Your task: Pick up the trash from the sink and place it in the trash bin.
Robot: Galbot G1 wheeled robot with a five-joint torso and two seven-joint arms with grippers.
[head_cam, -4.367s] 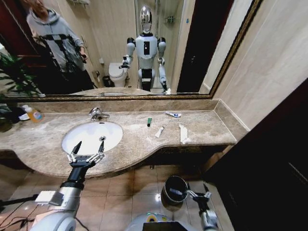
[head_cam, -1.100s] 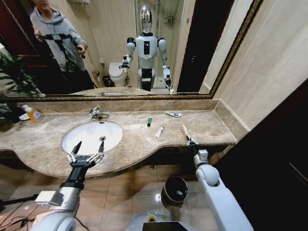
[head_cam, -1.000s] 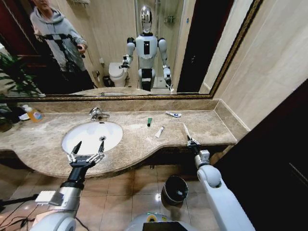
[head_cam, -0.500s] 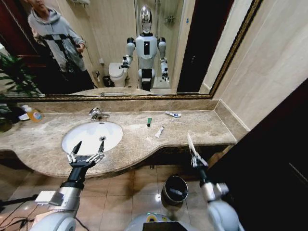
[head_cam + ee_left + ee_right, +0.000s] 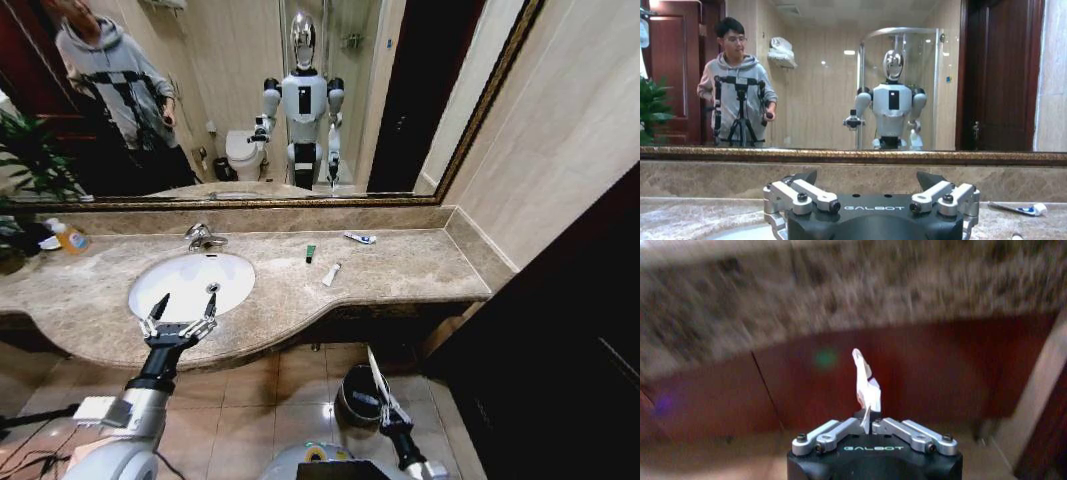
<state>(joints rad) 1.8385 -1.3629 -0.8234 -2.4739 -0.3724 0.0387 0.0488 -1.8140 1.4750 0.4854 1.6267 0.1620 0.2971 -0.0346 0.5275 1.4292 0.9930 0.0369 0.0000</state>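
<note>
Trash first — the long white wrapper strip (image 5: pixel 376 372) stands up out of the right gripper (image 5: pixel 389 412), low down in front of the counter, and the strip's upper end reaches past the far rim of the trash bin (image 5: pixel 352 395) on the tiled floor. From the right wrist view the fingers (image 5: pixel 829 434) are pressed together on the strip's (image 5: pixel 866 384) lower end, so it is pinched and pointing upward, with the dark red cabinet front (image 5: pixel 807 390) blurred behind it. Inside the bin a pale scrap can be seen lying against the dark wall.

Up on the beige marble countertop (image 5: pixel 420 265), more trash lies to the right of the sink (image 5: pixel 190 283): a small green piece (image 5: pixel 311 253), a small white tube (image 5: pixel 331 273) just near of it, and a blue-and-white packet (image 5: pixel 360 238) farther back by the mirror; all three are apart from one another. The basin itself looks bare white, with the chrome faucet (image 5: pixel 202 235) at its far edge.

Left gripper (image 5: pixel 178 325) — it hovers at the near edge of the sink with its fingers spread wide and nothing between them; the left wrist view shows both fingers (image 5: pixel 802 192) splayed apart. Far left on the counter stands a yellow-orange bottle (image 5: pixel 68 236).
</note>
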